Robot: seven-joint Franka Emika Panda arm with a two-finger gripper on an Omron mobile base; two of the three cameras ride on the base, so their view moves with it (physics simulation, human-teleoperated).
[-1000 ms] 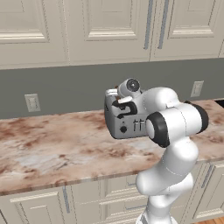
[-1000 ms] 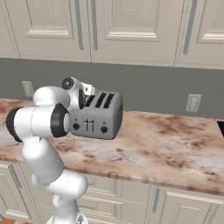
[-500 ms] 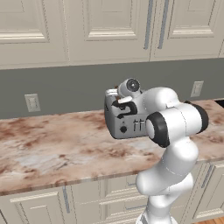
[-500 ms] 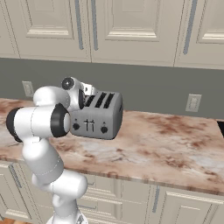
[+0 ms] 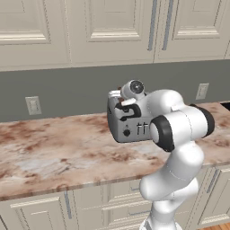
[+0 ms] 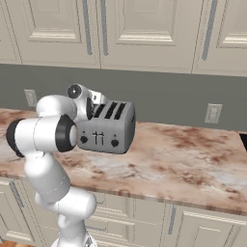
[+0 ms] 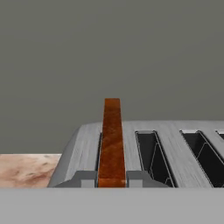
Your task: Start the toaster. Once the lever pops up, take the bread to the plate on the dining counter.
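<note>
Toaster (image 6: 105, 131): boxy silver-grey unit with four slots on top, standing upright on the marble worktop (image 6: 193, 164) near the grey back wall (image 6: 164, 99), front panel with two black knobs and two thin levers facing out toward the cabinets' edge. Slots run front to back, parallel to one another, across the top. Contents: the slot at the end nearest the arm holds the bread (image 7: 112, 144), a thin slice with an orange-brown crust, standing on edge; in the hand view its narrow crust edge faces the camera and rises above the toaster's top, its long axis running vertically, its flat faces turned toward the slot walls. The neighbouring slots seen in the hand view are dark and hollow, with only wire guides inside. Gripper (image 7: 112, 183): closed on the bread, its two grey fingers (image 7: 85, 179) pressed against either face of the slice at the bottom of the hand view, directly over the slot. In the left base view the white hand sits atop the toaster's near end, the arm folding in front of the appliance's right portion. Worktop: pinkish-brown and cream veined surface over cream cabinets (image 5: 112, 206). Wall fittings: a socket plate (image 6: 212, 113) to the toaster's right, another (image 5: 33, 105) to its left.
</note>
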